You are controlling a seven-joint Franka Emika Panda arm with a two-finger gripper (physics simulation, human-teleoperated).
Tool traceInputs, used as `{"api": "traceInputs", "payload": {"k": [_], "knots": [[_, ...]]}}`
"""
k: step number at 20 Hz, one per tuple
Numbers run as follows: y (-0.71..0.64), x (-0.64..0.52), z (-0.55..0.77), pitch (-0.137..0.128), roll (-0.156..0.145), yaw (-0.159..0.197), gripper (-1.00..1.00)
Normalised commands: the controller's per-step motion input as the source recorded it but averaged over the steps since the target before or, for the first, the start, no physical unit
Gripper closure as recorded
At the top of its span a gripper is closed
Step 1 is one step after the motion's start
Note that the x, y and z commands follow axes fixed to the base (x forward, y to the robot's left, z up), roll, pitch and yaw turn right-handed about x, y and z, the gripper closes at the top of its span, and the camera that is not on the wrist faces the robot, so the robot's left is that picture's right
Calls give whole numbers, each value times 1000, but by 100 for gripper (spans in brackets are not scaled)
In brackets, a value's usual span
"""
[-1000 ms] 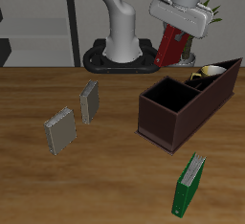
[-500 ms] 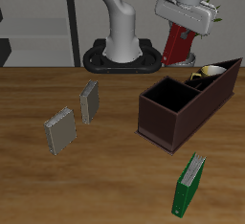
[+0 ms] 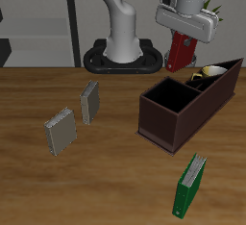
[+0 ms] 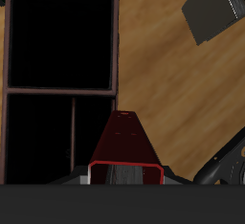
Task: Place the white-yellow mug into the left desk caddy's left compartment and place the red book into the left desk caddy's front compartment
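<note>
We hold the thin dark-red hardcover book (image 3: 180, 49) aloft, pinched in our closed two-finger claw (image 3: 185, 29), hanging beside the far end of the long maroon-brown desk caddy (image 3: 163, 123). The cream-white mug with its yellow handle (image 3: 211, 73) already sits in a narrow section at that far end. In the wrist view the book (image 4: 124, 142) hovers at the right edge of the narrow sections, the big square section at eleven o'clock of it. Two grey books (image 3: 60, 130) and a green one (image 3: 189, 185) stand on the wooden surface (image 3: 115, 171), well apart. Our worry: lowering off-line could snag a divider or bump the mug, twisting the book in our grip.
</note>
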Motion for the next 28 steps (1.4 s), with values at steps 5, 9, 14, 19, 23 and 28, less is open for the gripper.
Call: {"api": "traceInputs", "payload": {"k": [5, 9, 14, 19, 23, 28], "knots": [[129, 95, -91, 31, 36, 47, 100], [37, 86, -18, 58, 42, -23, 100], [177, 42, -38, 1, 37, 28, 100], [40, 78, 33, -4, 11, 3, 100], [28, 107, -33, 13, 9, 0, 100], [-23, 173, -88, 23, 5, -4, 100]]}}
